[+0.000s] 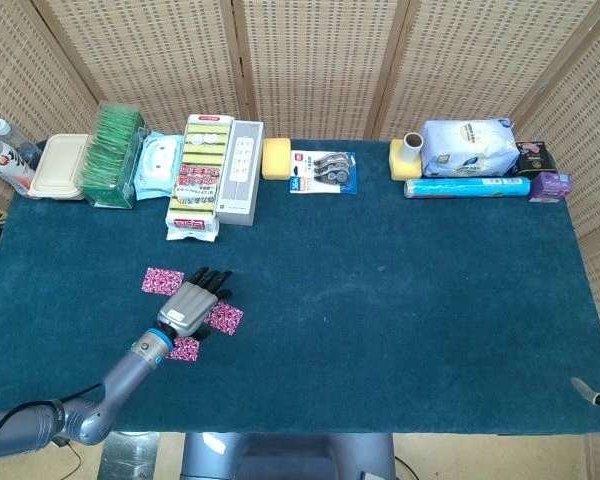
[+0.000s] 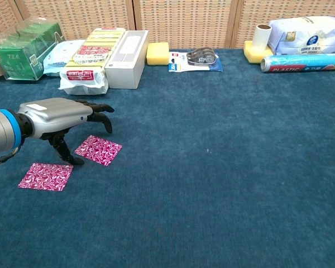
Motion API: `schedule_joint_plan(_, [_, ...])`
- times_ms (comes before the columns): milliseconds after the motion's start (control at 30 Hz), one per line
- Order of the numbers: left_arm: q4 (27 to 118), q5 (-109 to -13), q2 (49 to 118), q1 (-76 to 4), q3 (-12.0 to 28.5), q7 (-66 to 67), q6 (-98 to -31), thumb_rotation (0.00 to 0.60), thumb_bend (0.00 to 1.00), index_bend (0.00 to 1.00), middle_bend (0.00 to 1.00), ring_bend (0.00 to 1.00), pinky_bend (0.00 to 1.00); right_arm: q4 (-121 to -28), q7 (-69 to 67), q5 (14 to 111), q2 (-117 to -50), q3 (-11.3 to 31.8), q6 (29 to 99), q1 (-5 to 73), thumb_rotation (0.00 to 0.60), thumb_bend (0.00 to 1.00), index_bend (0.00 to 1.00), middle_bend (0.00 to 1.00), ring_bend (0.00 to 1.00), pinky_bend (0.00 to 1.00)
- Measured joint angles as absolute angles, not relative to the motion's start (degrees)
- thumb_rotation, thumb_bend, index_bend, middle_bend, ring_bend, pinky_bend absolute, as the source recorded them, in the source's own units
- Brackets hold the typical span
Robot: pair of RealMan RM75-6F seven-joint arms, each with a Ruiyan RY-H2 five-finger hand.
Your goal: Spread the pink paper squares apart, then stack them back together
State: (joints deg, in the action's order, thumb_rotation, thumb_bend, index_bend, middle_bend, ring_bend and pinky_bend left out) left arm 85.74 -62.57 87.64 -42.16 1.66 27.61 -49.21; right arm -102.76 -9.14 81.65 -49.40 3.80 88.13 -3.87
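Three pink patterned paper squares lie apart on the blue table cloth point(image 1: 400, 290) at the front left. One square point(image 1: 162, 281) sits furthest back, one point(image 1: 224, 318) point(image 2: 98, 149) to the right, and one point(image 1: 184, 348) point(image 2: 46, 176) nearest the front edge. My left hand point(image 1: 192, 303) point(image 2: 61, 116) hovers between them with fingers spread and slightly curled, holding nothing. Its thumb points down and touches the cloth beside the right square. In the chest view the hand hides the back square. My right hand shows only its fingertips, at the right edge of the head view.
Along the back edge stand a green tea box point(image 1: 115, 155), a wipes pack point(image 1: 158, 165), a yellow sponge pack point(image 1: 200, 175), a white box point(image 1: 240, 170), a yellow sponge point(image 1: 276, 158), a tape pack point(image 1: 323, 171), a paper roll point(image 1: 411, 150), a blue bag point(image 1: 467, 147) and a plastic wrap box point(image 1: 467, 187).
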Motion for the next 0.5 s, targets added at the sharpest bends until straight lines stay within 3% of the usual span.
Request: schedule_joint_plan(500, [86.31, -59.32, 88.12, -42.93, 1.93, 29.95, -49.37, 0.600, 0.21, 0.26, 0.00, 0.00, 0.00, -102.75, -9.32, 81.85, -49.40, 3.74, 88.30, -3.93, 0.530, 0.00, 0.08, 0.00, 0.00, 0.00])
